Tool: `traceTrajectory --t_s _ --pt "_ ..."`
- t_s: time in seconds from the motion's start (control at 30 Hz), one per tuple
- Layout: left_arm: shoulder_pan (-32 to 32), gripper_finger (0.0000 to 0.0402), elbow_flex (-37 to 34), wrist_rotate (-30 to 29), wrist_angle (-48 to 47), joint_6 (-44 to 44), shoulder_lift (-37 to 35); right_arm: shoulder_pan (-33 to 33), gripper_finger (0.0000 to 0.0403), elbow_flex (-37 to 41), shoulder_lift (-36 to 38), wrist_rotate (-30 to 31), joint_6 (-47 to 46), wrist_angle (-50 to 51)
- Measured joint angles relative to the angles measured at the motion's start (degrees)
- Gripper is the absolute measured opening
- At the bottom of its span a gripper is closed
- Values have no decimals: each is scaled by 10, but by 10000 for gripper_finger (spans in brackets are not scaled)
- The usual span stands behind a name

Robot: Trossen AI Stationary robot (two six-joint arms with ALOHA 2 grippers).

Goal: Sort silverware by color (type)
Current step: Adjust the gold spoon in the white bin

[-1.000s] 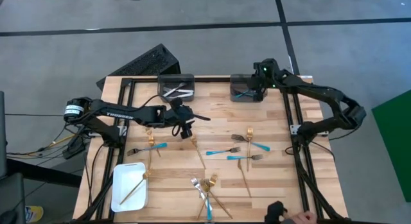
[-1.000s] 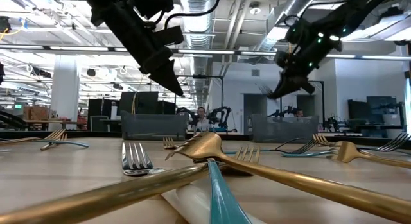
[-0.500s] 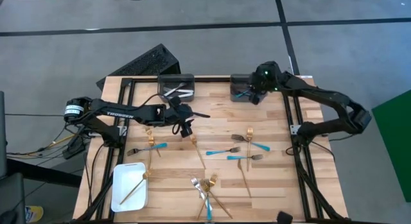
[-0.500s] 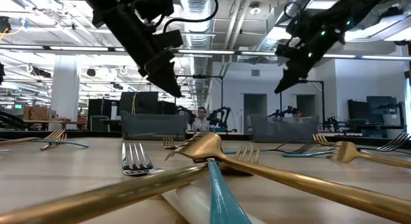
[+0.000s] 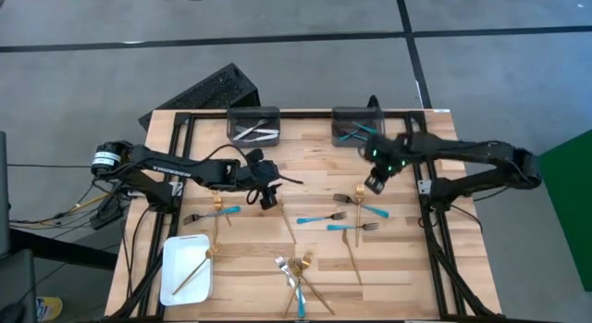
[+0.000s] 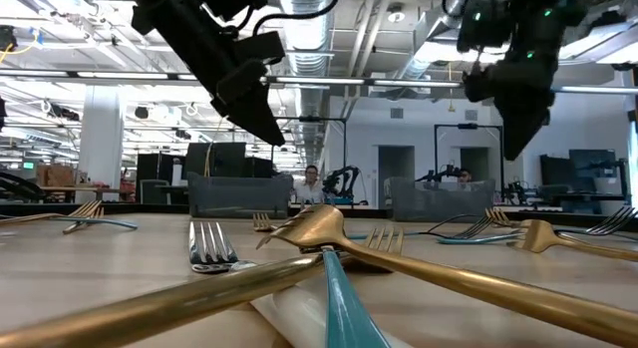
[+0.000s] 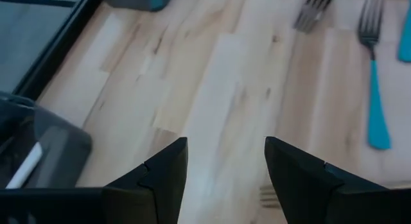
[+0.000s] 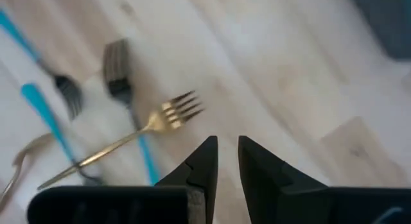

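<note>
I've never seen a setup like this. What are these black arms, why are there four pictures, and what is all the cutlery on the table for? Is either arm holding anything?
These are two robot arms at a wooden table, each ending in a two-finger gripper. One picture looks straight down, one sits at table height, and two come from cameras on the wrists, looking past each arm's own fingers. Scattered on the table are gold, silver and turquoise-handled forks, being sorted by kind. One dark bin at the far edge holds silver pieces, the other bin turquoise ones; a white tray carries a gold fork. The left gripper hangs open over bare wood, empty. The right gripper, fingers only slightly apart, hovers near a gold fork lying across turquoise ones, holding nothing.
</note>
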State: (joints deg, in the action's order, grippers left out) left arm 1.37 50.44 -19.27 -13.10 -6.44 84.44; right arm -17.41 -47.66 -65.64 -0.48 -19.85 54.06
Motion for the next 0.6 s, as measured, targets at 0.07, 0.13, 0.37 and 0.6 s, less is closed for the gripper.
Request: traceTrajectory --t_s 0.07,0.13,0.37,0.6 --pt "-10 196 0 0 0 -2 0 56 83 0 -1 18 -44 -9" --pt "-21 196 0 0 0 -2 0 106 82 0 -1 35 -88 -27" --pt "-59 196 0 59 -1 -5 0 240 82 0 -4 146 -236 -80" --pt "-116 196 0 70 -27 -52 0 367 82 0 -4 262 -386 -95"
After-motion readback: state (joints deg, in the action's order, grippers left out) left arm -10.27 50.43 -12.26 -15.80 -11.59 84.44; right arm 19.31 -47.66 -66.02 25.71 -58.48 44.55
